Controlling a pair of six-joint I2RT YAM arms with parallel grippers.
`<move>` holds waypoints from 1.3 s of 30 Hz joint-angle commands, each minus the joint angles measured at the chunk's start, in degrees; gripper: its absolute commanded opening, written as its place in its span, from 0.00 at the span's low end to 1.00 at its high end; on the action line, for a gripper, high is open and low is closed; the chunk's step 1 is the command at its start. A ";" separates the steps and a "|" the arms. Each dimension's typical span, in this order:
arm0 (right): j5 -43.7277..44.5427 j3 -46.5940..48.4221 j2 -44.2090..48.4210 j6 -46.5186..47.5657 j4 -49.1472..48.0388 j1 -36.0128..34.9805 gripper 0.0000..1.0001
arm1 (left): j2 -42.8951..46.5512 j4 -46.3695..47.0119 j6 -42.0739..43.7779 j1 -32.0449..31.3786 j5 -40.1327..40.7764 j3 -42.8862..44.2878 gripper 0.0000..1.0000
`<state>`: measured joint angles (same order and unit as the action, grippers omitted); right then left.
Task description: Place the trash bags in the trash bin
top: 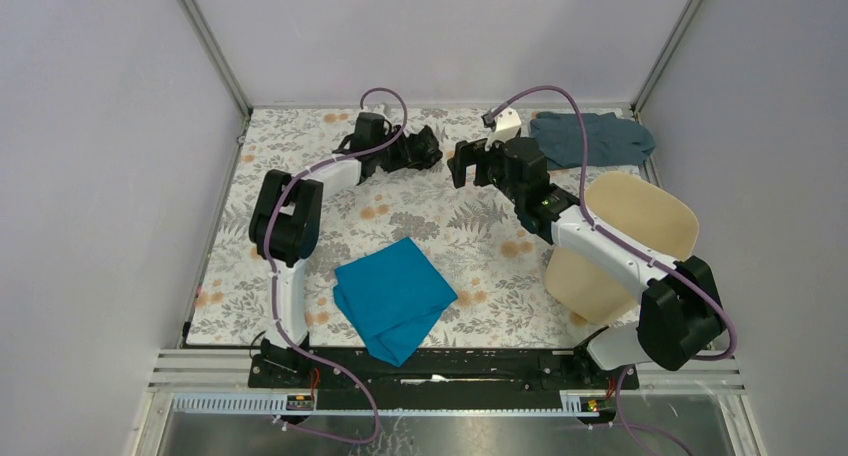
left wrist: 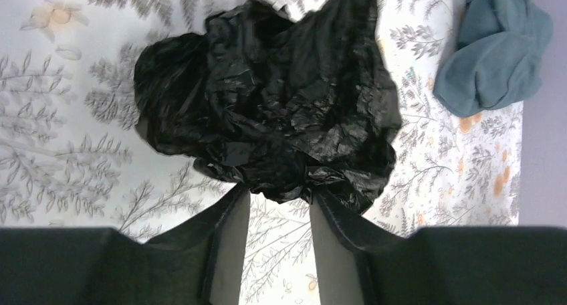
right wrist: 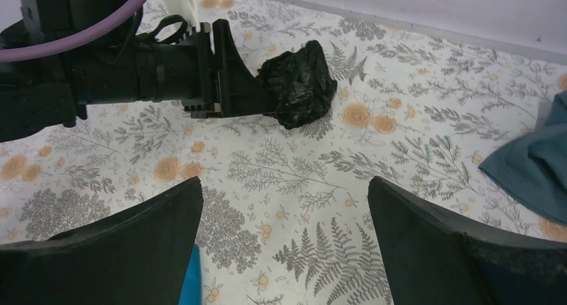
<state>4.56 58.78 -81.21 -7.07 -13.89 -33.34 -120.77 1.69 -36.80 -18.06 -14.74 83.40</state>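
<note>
The trash bag [left wrist: 267,97] is a crumpled, shiny black film wad at the back middle of the floral table. It also shows in the right wrist view [right wrist: 299,84] and as a small dark lump in the top view [top: 433,154]. My left gripper [left wrist: 277,188] has its fingertips pinched on the near edge of the wad, and I see it from the side in the right wrist view [right wrist: 267,94]. My right gripper [right wrist: 284,181] is wide open and empty above the table, a short way right of the bag [top: 462,164]. The cream-beige trash bin [top: 650,216] stands upright at the right, partly under the right arm.
A bright blue cloth [top: 393,296] lies folded at the front middle. A grey-blue cloth [top: 590,138] lies in the back right corner and shows in the left wrist view [left wrist: 495,51]. Walls close in the table [top: 300,156] on three sides.
</note>
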 commanded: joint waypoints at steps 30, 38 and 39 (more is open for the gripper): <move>-13.73 -2.62 -14.97 -1.74 -29.71 -6.47 0.70 | 39.26 -11.08 13.86 2.30 -20.44 -15.75 0.00; -11.57 -5.91 -15.52 -5.59 -42.70 -6.47 0.70 | 41.05 -11.81 15.75 1.01 -21.69 -15.35 0.00; -9.84 -5.36 -15.74 -5.36 -42.29 -6.47 0.70 | 41.17 -12.02 16.06 1.02 -21.39 -15.29 0.00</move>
<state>-10.33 53.01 -98.59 -11.46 -46.68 -39.97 -81.12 -10.94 -23.03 -16.73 -34.26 67.24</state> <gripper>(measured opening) 0.701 0.005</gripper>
